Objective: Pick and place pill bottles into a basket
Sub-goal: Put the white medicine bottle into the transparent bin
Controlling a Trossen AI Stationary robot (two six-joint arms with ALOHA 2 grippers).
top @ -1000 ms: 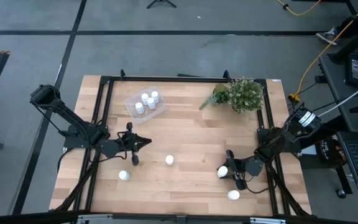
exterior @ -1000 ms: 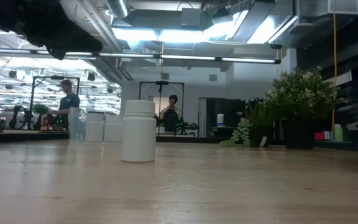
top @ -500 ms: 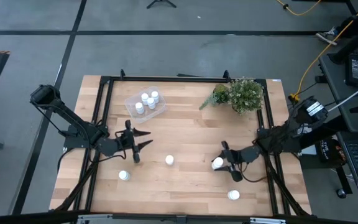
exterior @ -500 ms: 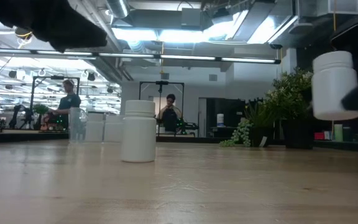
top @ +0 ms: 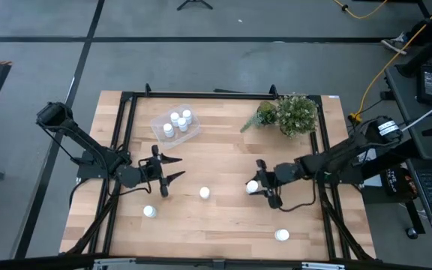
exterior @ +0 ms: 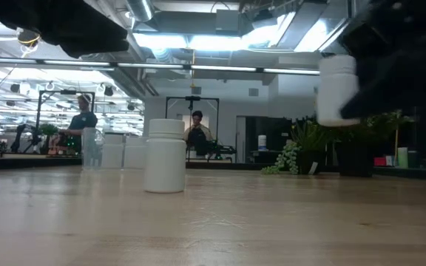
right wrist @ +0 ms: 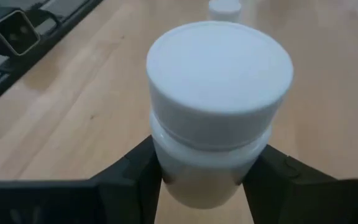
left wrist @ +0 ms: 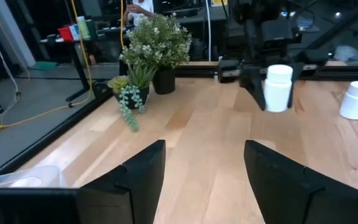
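The clear basket (top: 160, 122) sits at the table's far left and holds several white pill bottles (top: 180, 120). One pill bottle (top: 253, 187) hangs in my right gripper (top: 259, 187), right of the table's middle and clear of the wood; the low view shows this bottle (exterior: 337, 90) upright in the air. Three more bottles stand on their bases on the table: one at the middle (top: 205, 193), one near left (top: 149, 212), one near right (top: 281, 235). My left gripper (top: 174, 168) hovers open at mid-left, its fingers (left wrist: 143, 177) wide apart with nothing between them. My right gripper pinches the bottle's body just below the cap (right wrist: 166, 177) between its two fingers, one on each side. The fingers come from the table's right, slanting a little downward. The bottle stands upright in the hold, cap up, lifted clear of the table.
A bushy green potted plant (top: 291, 114) stands at the far right, with a trailing sprig (left wrist: 127, 106) on the wood. Black frame rails (top: 123, 135) run along the table's left, right and far sides. Bare wood lies between my right gripper and the basket.
My left gripper has opened while staying in place. My right gripper has carried its bottle up off the near-right table area, moving toward the table's left and far edge; the bottle stays upright and now hangs higher above the wood.
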